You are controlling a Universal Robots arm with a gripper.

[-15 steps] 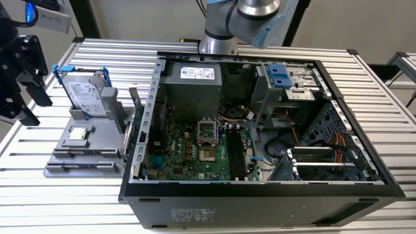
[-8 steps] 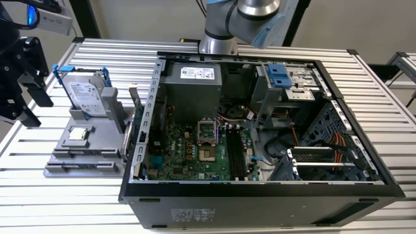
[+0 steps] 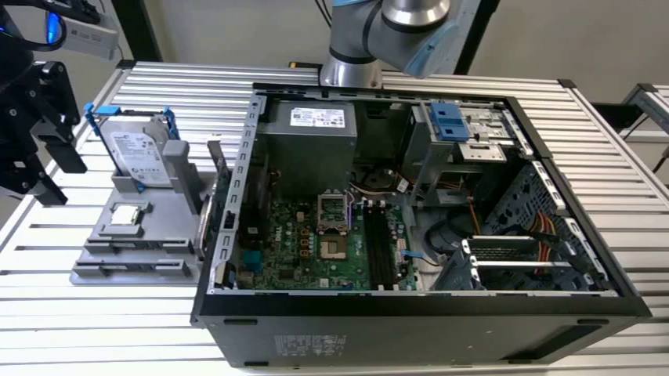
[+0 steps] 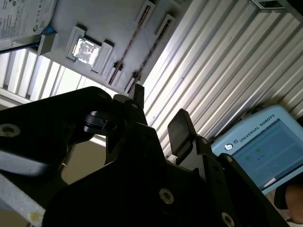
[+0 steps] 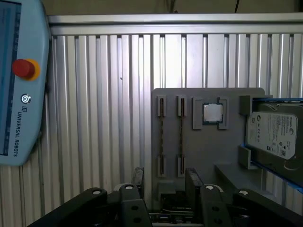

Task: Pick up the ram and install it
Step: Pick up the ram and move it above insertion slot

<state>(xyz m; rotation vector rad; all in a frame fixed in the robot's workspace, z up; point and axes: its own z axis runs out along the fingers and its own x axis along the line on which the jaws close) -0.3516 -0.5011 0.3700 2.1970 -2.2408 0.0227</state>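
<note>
The ram [image 3: 216,167] looks like the thin dark sticks standing on edge in the two narrow grooves of the grey parts holder [image 3: 146,235], beside the open computer case [image 3: 418,196]. My gripper [image 3: 50,168] hangs at the exterior view's left edge, well apart from the ram and above the table beside the holder. In both wrist views the gripper [image 5: 164,182] [image 4: 158,113] is open, with nothing between its black fingers [image 5: 191,179]. The holder [image 5: 199,146] lies below them. The long black motherboard slots [image 3: 378,244] run inside the case.
The holder carries a silver hard drive with blue rails [image 3: 138,153] [image 5: 274,135], a square processor [image 3: 125,215] [image 5: 212,113] and two narrow grooves [image 5: 161,137]. A teach pendant [image 5: 19,85] [image 4: 265,146] lies on the ribbed metal table [image 3: 63,313]. The arm's base [image 3: 350,70] stands behind the case.
</note>
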